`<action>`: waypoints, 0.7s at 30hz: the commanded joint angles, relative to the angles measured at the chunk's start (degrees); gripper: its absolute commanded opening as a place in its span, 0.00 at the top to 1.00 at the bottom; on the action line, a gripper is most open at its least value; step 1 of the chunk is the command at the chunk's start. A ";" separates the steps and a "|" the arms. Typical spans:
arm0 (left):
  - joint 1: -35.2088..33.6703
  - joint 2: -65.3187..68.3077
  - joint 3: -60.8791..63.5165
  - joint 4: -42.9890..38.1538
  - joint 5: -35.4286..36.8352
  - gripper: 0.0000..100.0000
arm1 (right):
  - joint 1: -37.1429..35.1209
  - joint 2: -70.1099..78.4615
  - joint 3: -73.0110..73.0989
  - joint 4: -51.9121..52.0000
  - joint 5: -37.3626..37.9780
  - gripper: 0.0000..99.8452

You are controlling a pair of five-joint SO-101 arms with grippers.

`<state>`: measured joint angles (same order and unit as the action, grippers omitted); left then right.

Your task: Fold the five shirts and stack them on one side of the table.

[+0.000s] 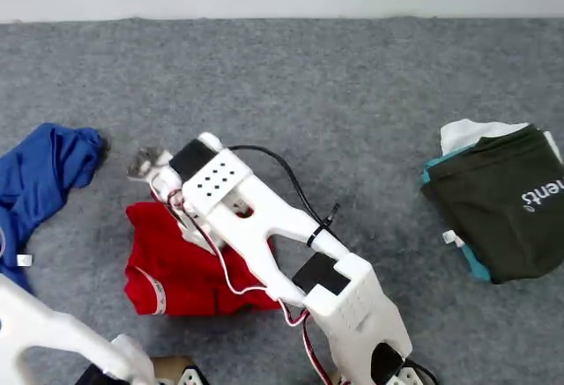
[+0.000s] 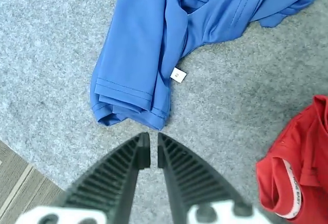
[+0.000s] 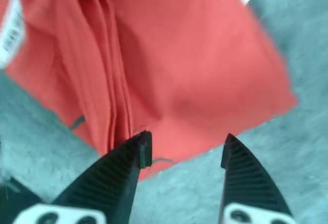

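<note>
Over red shirt (image 3: pixel 195 55), spread right tool (image 3: pixel 187 142)

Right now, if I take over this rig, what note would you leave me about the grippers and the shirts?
Left gripper: shut, empty, above the table near the blue shirt.
Right gripper: open, over an edge of the red shirt.
Done: stack on the right arm's side, dark shirt on top, teal shirt and white shirt under it.
Left: red looks partly folded, blue is crumpled; fold both and stack them.
</note>
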<state>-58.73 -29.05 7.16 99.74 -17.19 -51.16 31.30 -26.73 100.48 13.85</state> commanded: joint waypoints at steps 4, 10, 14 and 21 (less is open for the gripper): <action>-0.09 -0.35 1.10 0.88 0.70 0.96 | -3.82 -3.82 3.60 0.75 0.70 0.77; -0.09 -0.35 1.19 0.88 0.70 0.96 | -9.71 -4.09 4.22 -6.02 0.35 0.77; -0.09 -0.35 1.19 0.88 0.70 0.96 | -14.29 -3.82 4.13 -8.84 0.26 0.77; -0.09 -0.35 1.27 0.88 0.88 0.96 | -17.36 -4.09 4.13 -16.40 0.18 0.77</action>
<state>-58.73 -29.05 8.66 99.74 -17.19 -67.87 31.30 -22.33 87.38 13.93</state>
